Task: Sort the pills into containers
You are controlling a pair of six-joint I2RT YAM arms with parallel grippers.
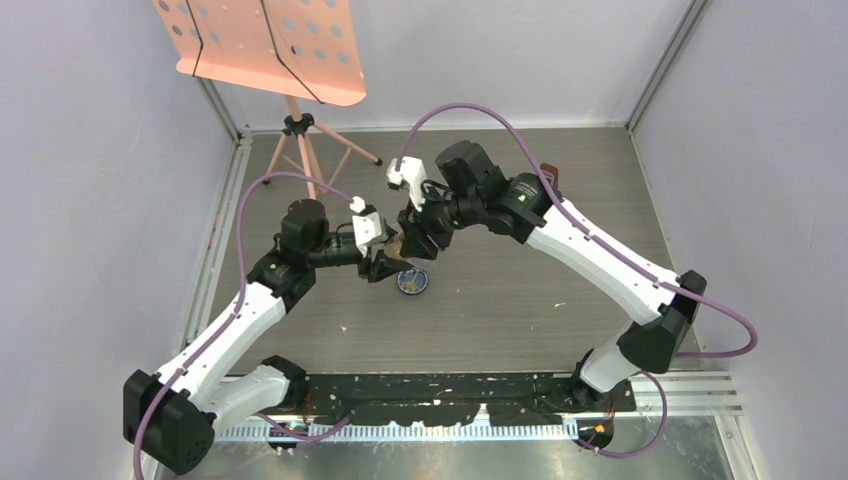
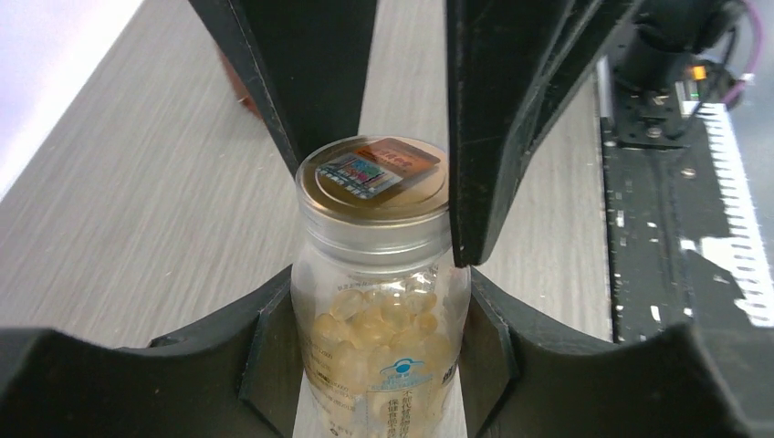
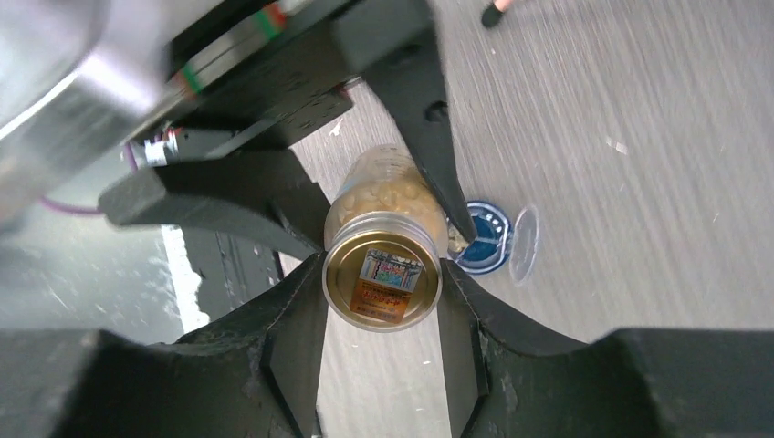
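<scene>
Grey wood-grain tabletop fills the top view, where we see the left gripper and the right gripper meeting nose to nose just behind the blue dish. What they share between them is mostly hidden here. We count two arms, one dish and one pink music stand in the far left corner.

From the left wrist we see the left gripper's fingers closed narrow on the body of a single clear bottle, which seems held off the table. The right gripper's fingers press on either side of its gold cap. The pills lie heaped inside, yellowish-tan, too many and too overlapped for us to count.

From the right wrist we look straight at the cap, clamped between the right fingers. The dish lies on the table beyond it, with one clear round piece at its edge; whether the two touch we cannot tell. We see what look like some pills in the part of the dish that shows.

We judge the task under way: the cap is on and most pills we see are in the bottle, but some seem to be in the dish already.
</scene>
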